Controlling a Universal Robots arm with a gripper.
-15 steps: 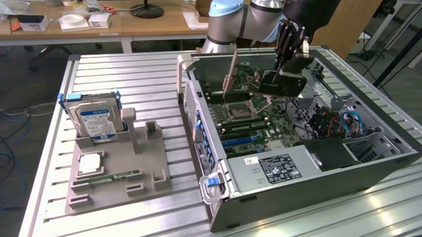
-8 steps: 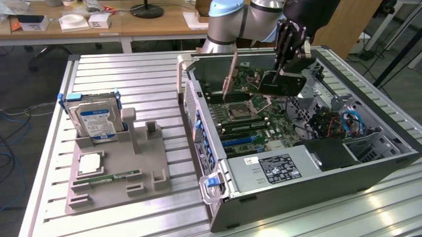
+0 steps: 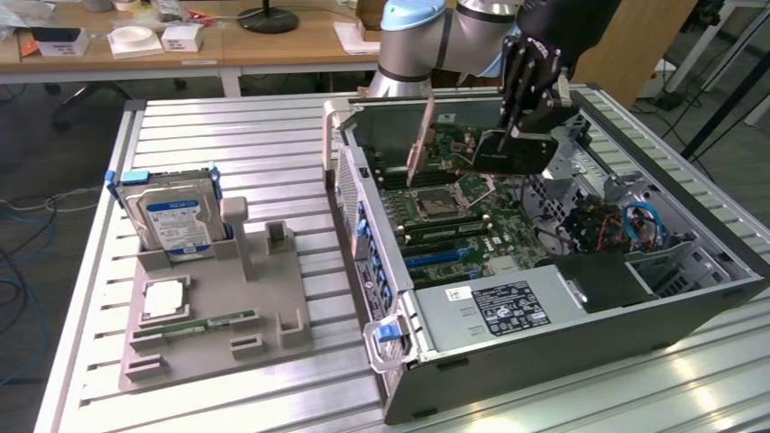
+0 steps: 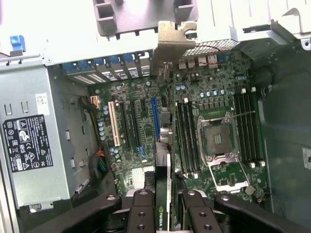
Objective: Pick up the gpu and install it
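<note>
Gripper (image 4: 163, 213): is being pinched onto the gpu (image 4: 164, 184).
Gpu: is being held edge-on beneath the gripper, above the motherboard (image 4: 214, 141) — seemingly unseated.

Open case (image 3: 601, 361) sits on the table (image 3: 229, 126) at the exterior view's right, parts holder (image 3: 277, 307) just beside it toward that view's left, with the hard drive (image 3: 178, 221) upright at its far end. Inside, the gpu (image 3: 499, 152) hangs over the motherboard (image 3: 470, 225), power supply (image 3: 506, 311) at the near end.
</note>
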